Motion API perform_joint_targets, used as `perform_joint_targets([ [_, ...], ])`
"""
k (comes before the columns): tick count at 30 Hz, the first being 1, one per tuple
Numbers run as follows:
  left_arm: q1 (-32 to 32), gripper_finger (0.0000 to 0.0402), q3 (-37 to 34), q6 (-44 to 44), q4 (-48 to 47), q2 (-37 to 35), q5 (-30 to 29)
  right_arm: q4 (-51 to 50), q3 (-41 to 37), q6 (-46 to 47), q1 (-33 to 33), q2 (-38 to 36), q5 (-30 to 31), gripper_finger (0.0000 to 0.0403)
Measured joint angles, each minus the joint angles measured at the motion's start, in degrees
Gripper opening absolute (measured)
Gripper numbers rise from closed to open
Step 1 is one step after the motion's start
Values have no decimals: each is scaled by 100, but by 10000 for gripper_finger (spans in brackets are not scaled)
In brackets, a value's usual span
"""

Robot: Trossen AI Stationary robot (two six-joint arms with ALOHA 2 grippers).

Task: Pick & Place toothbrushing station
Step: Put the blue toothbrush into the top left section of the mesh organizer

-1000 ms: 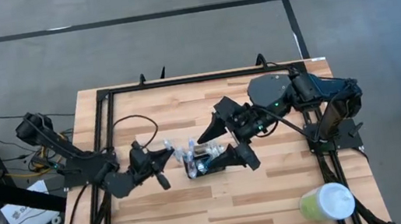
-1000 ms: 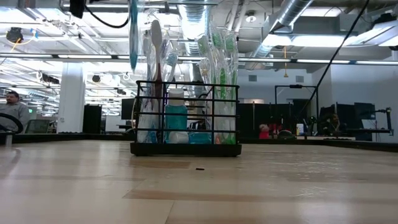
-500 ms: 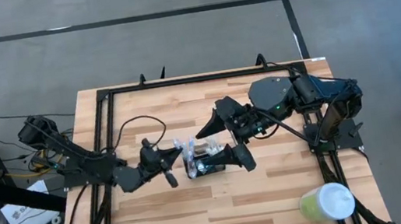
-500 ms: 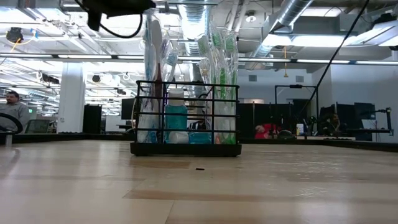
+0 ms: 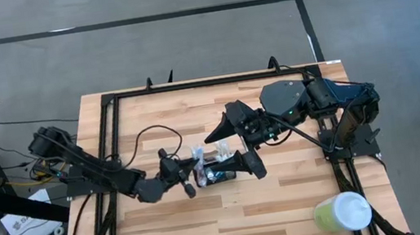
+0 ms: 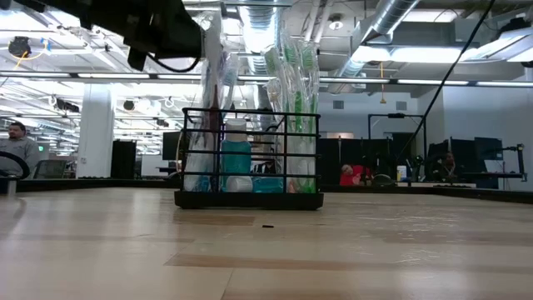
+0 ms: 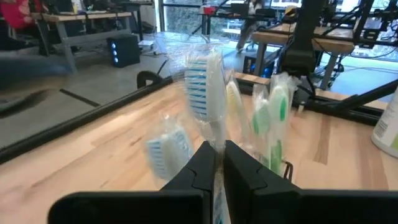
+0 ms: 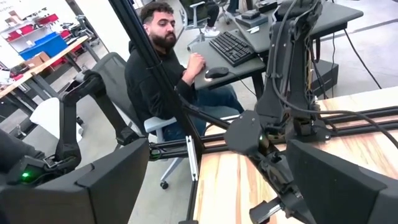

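Note:
The toothbrushing station (image 6: 248, 158), a black wire holder, stands on the table's middle (image 5: 216, 169). It holds wrapped toothbrushes and a teal bottle (image 6: 236, 155). My left gripper (image 5: 190, 176) is just left of the station's top (image 6: 162, 33) and is shut on a clear-wrapped toothbrush with blue and white bristles (image 7: 202, 84). Green toothbrushes (image 7: 277, 106) stand in the station beyond it. My right gripper (image 5: 237, 148) hangs open high over the station's right side, with nothing between its fingers (image 8: 211, 186). My left gripper pinches the wrapped toothbrush's handle just below the head (image 7: 215, 146) between its two shut fingers. The gripper comes nearly level from the table's left. The head (image 7: 200, 78) stands out past the fingertips. The gripper hides the handle's other end, so I cannot tell whether it touches the station.
A pale green cup with a white lid (image 5: 343, 214) stands at the table's near right corner. A black frame (image 5: 110, 107) runs along the table's edges. Beyond the table a person (image 8: 165, 74) sits at a desk.
My left gripper has moved down and toward the table's right, up to the station's left side, carrying the wrapped toothbrush with it and staying shut. My right gripper has kept its place, open.

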Motion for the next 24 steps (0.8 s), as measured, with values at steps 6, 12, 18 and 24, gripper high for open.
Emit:
perform_joint_targets([
  [6, -11, 4, 0, -265, -25, 140, -83, -6, 0, -60, 0, 0, 2, 368],
  [12, -33, 4, -304, -786, -35, 140, -122, -10, 0, -60, 0, 0, 0, 368],
  [18, -174, 5, -709, -1167, 11, 145, -28, -10, 0, -62, 0, 0, 0, 368],
  [24, -195, 21, -722, -1020, 32, 137, 195, -10, 0, -66, 0, 0, 0, 368],
])
